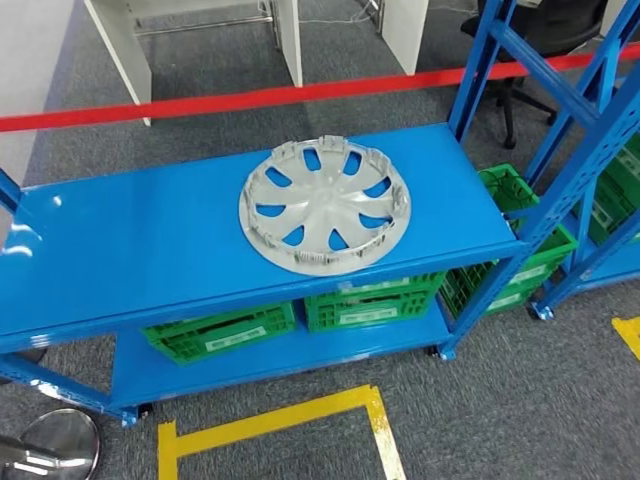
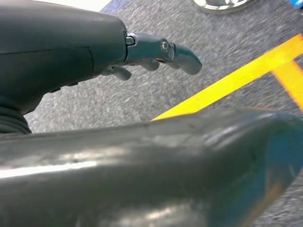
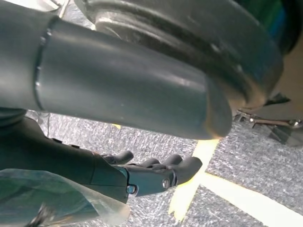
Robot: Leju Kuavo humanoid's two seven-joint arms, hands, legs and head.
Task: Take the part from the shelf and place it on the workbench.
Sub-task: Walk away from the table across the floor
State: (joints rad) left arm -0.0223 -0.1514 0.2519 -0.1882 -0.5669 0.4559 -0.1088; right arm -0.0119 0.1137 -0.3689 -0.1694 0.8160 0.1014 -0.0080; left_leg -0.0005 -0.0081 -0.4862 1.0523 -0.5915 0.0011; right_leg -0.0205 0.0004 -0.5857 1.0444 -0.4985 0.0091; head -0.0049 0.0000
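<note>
Yellow floor tape (image 1: pixel 302 415) lies nearest, on grey carpet. Left robot hand (image 2: pixel 157 54) hangs over that carpet, fingers stretched out, holding nothing. Right robot hand (image 3: pixel 157 172) likewise loose and empty. Silver wheel cover (image 1: pixel 324 205) lies flat on my blue shelf (image 1: pixel 113 250), top level, right of centre. Green crates (image 1: pixel 362 300) sit below; their white labels are too small to read.

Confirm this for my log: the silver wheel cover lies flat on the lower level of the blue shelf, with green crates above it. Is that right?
Not quite. The head view shows the wheel cover flat on the top level of the blue shelf; the green crates sit on the level below it, not above.
</note>
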